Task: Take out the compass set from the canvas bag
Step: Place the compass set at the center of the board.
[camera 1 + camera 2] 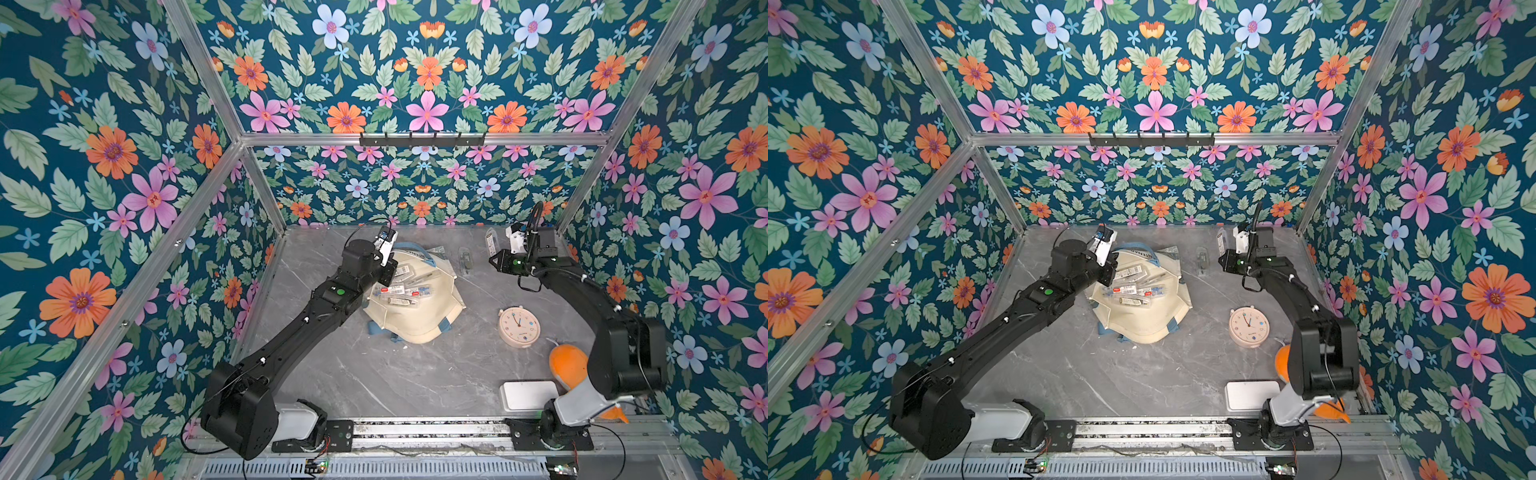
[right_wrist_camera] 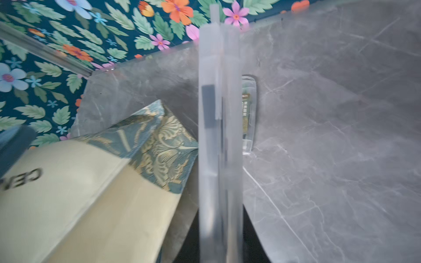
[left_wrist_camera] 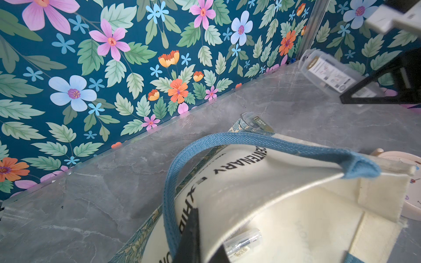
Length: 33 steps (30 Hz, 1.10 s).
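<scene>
The left arm (image 1: 291, 332) and right arm (image 1: 582, 291) are matte black with pale grey base links. Green dots and thin black cables mark both.

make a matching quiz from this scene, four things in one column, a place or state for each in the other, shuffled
Things: 1 bag; 2 clock; 3 white box; 4 right gripper
States: a beside the right arm's base; b shut on a clear case; c rim pinched by the left gripper; d pink and round
Pairs: 1-c; 2-d; 3-a; 4-b
</scene>
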Each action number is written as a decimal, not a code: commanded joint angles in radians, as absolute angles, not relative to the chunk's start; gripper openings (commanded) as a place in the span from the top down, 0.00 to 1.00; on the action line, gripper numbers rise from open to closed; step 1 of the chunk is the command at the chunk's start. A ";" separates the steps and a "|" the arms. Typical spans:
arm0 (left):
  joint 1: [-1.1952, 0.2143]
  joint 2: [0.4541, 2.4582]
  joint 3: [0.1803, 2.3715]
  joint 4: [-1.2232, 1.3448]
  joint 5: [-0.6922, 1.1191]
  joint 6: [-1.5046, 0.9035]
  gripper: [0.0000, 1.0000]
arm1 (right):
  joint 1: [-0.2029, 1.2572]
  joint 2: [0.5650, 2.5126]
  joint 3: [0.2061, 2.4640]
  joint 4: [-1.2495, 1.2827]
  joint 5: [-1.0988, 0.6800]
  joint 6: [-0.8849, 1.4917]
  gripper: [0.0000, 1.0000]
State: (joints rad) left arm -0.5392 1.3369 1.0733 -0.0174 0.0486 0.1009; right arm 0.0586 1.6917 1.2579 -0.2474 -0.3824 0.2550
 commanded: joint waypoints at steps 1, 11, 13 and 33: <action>-0.538 1.335 1.076 0.017 0.053 0.082 1.00 | 0.040 1.803 1.315 -0.215 -0.401 0.272 1.00; -0.538 1.337 1.074 0.020 0.071 0.081 1.00 | 0.026 2.098 1.504 -0.279 -0.452 0.299 1.00; -0.538 1.336 1.072 0.020 0.071 0.081 1.00 | 0.024 2.128 1.529 -0.290 -0.465 0.314 0.99; -0.539 1.328 1.069 0.023 0.081 0.078 1.00 | 0.024 2.230 1.654 -0.416 -0.488 0.333 0.78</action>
State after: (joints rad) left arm -0.5392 1.3365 1.0702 -0.0151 0.0681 0.0891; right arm 0.0223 2.2204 1.6409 -0.3779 -0.4831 0.3218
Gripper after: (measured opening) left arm 0.083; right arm 0.214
